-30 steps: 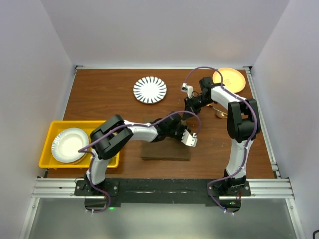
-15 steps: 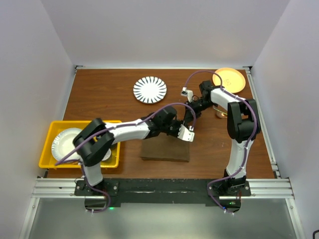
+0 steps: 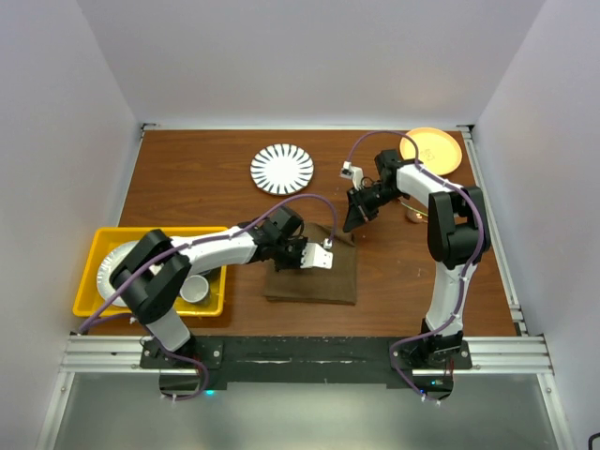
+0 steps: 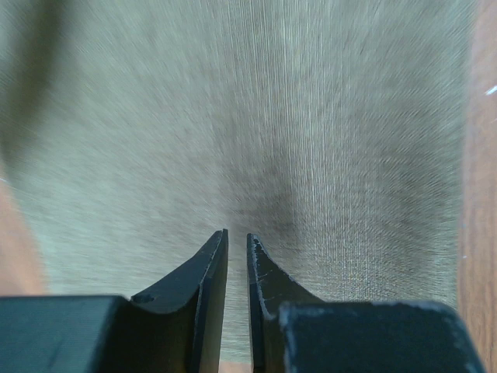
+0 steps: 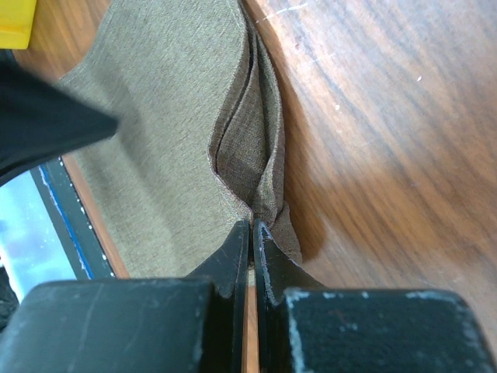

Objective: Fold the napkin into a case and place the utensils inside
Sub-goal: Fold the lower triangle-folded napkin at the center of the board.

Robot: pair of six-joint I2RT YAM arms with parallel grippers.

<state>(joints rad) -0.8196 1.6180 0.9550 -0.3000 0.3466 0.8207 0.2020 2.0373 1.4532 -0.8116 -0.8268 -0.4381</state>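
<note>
Top external: catches the fold in mid-lift. Pinches the napkin [image 3: 309, 281] at its far right corner with the right gripper [image 5: 251, 225], jaws clamped on a bunched, layered edge of the cloth, per the right wrist view. Raises that corner off the table [image 3: 187, 197], holding the cloth in much the same shape as a second ago, when the left arm hid more of it.

Pulls the left gripper [image 4: 236, 235] back leftward across the napkin, away from the right-hand edge reached a second ago, elbow swung out over the yellow tray [image 3: 89, 281]. Hovers low above the middle of the cloth, jaws almost together with only a thin slit between them and nothing held. Smears the weave in the left wrist view, a likely sign of motion.

Leaves the utensils [image 3: 411, 216] on bare wood beneath the right forearm, near the orange plate [image 3: 433, 150], well apart from the napkin and partly hidden.

Suggests a layer being opened or re-laid rather than a finished case, with no pocket mouth visible yet. Points to folding as the step in hand, loading of the utensils not yet begun. Risks a slipped corner on a single pinch, with nothing pinned down by the left jaws.
</note>
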